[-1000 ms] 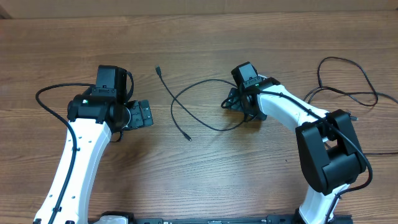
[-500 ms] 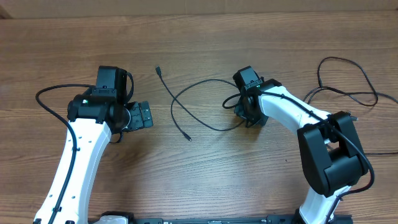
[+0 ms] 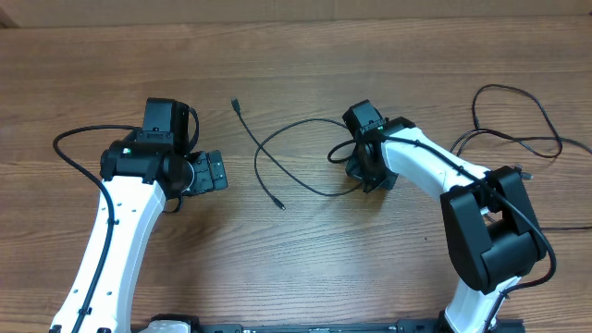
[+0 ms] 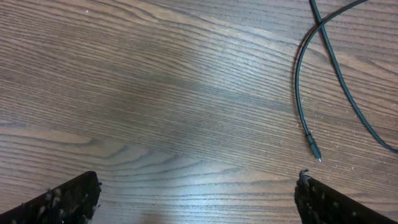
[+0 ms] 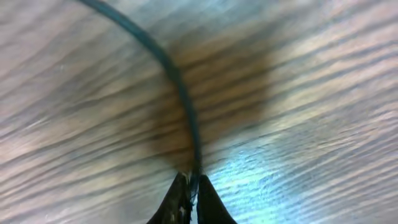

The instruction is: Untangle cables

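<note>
Your right gripper (image 5: 191, 194) is clenched on the looped cable (image 3: 301, 123), pinching the thin black cord right at the fingertips, low to the surface (image 3: 305, 268). From that pinch the loop runs leftward across the middle. There it crosses its own straighter stretch (image 3: 248, 128) that lies diagonally, its plug end just ahead of your left gripper (image 4: 198, 183). That gripper is released, jaws wide, holding nothing, and it hovers near the crossing. A second cable (image 3: 518, 141) sprawls well apart, by the right arm's base. I judge you're at the separating step: one cord is grasped and the crossing is not yet undone. Next, draw the loop slowly away to the right and watch whether the straighter stretch drags along. If it does, pin it with the left.
</note>
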You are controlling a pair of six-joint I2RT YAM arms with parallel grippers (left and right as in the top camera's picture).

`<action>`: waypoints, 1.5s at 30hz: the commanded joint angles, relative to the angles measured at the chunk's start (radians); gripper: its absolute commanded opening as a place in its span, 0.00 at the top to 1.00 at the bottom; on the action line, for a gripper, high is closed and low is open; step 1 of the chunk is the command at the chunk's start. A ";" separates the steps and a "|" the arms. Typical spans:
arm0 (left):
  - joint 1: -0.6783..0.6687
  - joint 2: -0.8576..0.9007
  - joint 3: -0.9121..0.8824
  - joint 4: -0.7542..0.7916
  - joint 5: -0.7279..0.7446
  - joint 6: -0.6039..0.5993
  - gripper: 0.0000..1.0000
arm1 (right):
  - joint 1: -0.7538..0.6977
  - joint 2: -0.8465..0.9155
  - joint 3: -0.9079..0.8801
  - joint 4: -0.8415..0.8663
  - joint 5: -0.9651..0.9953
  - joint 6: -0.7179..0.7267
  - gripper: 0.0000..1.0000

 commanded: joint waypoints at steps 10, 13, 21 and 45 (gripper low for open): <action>0.005 0.000 0.015 0.004 -0.013 -0.006 0.00 | -0.167 -0.101 0.553 -0.264 -0.013 -0.358 0.88; 0.005 0.000 0.015 0.003 -0.024 -0.007 0.00 | -0.159 -0.088 0.520 -0.278 -0.279 -0.546 0.60; 0.081 0.000 0.015 -0.016 -0.098 -0.185 0.00 | 0.010 -0.075 0.387 -0.231 -0.325 -0.656 0.21; 0.235 0.000 0.015 -0.046 -0.061 -0.230 0.00 | 0.401 0.144 0.329 0.079 -0.114 -0.693 0.00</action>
